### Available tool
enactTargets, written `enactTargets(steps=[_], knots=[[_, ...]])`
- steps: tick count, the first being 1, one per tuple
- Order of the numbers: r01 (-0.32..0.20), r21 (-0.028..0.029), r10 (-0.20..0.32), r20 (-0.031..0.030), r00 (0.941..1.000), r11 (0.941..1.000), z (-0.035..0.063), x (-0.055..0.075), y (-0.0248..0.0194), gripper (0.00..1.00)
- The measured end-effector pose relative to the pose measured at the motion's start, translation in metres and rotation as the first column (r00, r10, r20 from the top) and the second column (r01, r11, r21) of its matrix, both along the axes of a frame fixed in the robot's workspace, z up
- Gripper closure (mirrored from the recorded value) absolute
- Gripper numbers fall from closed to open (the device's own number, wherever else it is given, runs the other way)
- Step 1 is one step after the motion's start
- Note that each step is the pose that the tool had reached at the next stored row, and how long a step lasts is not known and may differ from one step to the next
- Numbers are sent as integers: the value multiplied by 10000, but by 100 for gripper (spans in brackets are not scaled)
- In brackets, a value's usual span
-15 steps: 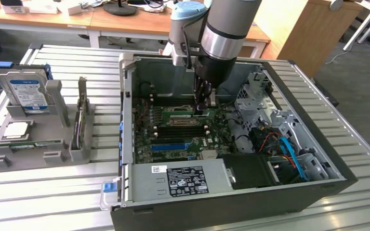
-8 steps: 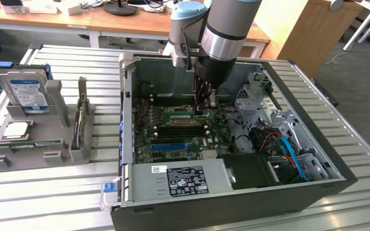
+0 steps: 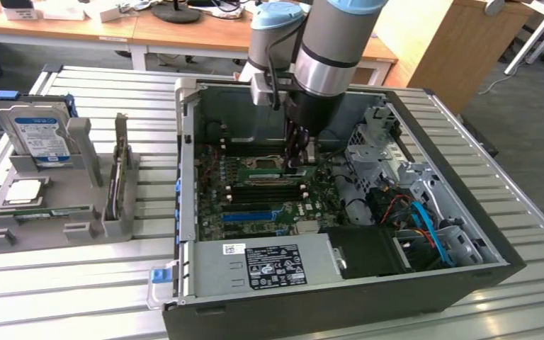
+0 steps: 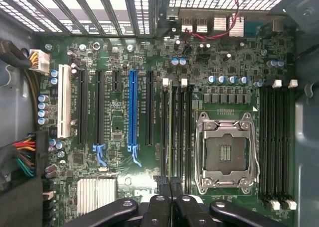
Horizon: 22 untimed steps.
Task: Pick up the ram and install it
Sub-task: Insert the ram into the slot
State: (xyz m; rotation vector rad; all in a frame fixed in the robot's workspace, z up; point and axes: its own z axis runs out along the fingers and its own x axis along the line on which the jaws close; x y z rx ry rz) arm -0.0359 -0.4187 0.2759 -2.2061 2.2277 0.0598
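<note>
While my arm (image 3: 333, 42) reaches down into the open computer case (image 3: 300, 312), my gripper (image 4: 171, 184) clamps the ram (image 4: 171, 132) edge-on along the memory slots (image 4: 183, 132) beside the processor socket (image 4: 227, 155).

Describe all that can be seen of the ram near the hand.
The ram is a long, thin green circuit board with dark chips on its face. It stands on its long edge, level, over the black memory slots of the motherboard, inside the open computer case. The hand is shut on one end. From the wrist it shows edge-on, in line with a slot. Whether it is seated cannot be told.
</note>
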Motion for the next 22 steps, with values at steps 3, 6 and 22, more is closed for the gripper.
enactTargets(steps=[3,6,22], knots=[[0,-1,0,0,10000,10000,-45,0,0,88],[0,0,0,0,10000,10000,-81,0,0,88],[0,0,0,0,10000,10000,-185,0,0,88]])
